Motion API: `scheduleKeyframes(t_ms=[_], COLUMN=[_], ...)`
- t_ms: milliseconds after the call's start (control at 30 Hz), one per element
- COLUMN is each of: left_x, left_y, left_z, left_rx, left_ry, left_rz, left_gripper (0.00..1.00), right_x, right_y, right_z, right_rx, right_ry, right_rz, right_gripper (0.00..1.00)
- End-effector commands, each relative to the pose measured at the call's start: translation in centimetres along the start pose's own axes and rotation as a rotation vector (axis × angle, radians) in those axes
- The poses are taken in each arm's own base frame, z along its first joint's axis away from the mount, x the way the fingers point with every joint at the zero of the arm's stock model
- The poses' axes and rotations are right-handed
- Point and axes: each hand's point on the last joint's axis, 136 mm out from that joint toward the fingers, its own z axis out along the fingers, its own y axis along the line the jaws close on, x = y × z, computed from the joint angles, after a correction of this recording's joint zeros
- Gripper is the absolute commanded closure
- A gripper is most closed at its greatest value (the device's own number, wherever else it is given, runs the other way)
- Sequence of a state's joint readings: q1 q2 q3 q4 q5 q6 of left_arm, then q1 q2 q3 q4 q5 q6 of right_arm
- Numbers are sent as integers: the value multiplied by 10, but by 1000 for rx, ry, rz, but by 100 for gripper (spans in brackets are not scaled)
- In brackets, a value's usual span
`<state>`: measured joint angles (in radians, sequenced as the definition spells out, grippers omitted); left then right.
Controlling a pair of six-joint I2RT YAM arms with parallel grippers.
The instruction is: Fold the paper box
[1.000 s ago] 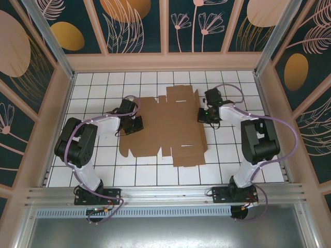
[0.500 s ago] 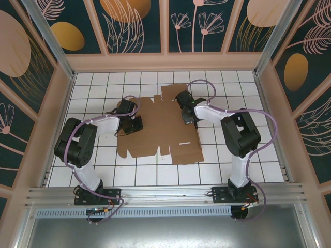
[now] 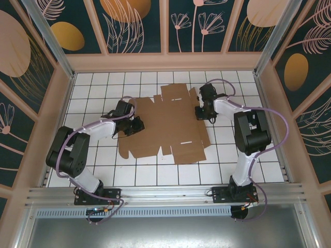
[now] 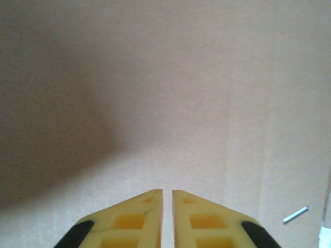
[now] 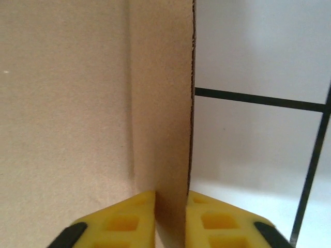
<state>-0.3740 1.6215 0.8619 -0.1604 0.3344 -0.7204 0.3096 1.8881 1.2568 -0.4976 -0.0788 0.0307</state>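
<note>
The paper box (image 3: pixel 165 129) lies as a flat brown cardboard sheet with flaps and slots in the middle of the tiled floor. My left gripper (image 3: pixel 136 125) rests over its left edge. In the left wrist view the yellow fingers (image 4: pixel 145 212) of that gripper (image 4: pixel 167 191) stand a thin slit apart with nothing between them, facing bare cardboard (image 4: pixel 165 93). My right gripper (image 3: pixel 201 110) is at the sheet's right edge. In the right wrist view this gripper (image 5: pixel 170 192) stands slightly open around a raised side flap (image 5: pixel 163 103) of the cardboard (image 5: pixel 67 103).
White tiles with dark grout (image 5: pixel 258 62) lie right of the side flap. Wooden walls with patterned panels (image 3: pixel 165 62) enclose the floor on three sides. A metal rail (image 3: pixel 165 194) runs along the near edge by the arm bases. A white slot (image 4: pixel 295 214) shows in the sheet.
My right gripper swung left over the sheet, then back to the right edge, and the cardboard shifted and turned with it. The left arm's elbow dropped outward; its fingers parted slightly.
</note>
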Motion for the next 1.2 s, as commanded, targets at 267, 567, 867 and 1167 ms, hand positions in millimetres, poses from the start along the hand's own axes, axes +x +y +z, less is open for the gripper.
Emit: scheduleKeyframes(t_ms=[267,567,867,1167], left_x=[-24,-64,-60,-30], left_y=[-28,-14,7,26], left_z=[-29,-11,32,38], left_rx=[22,22,-11,3], left_ry=[-77,-118,-36,-3], left_rz=[55,-16,-69,-133], left_gripper=[70,68,68,70], right_x=[-24,-7,31,90], right_y=[17,-17,-3,-5], right_z=[-3,-27,-60,-80], right_rx=[-100,-269,-427,-541], right_ry=[-28,-133,-269,-420], right_rz=[-66,268,486,759], right_gripper=[60,41,38,29])
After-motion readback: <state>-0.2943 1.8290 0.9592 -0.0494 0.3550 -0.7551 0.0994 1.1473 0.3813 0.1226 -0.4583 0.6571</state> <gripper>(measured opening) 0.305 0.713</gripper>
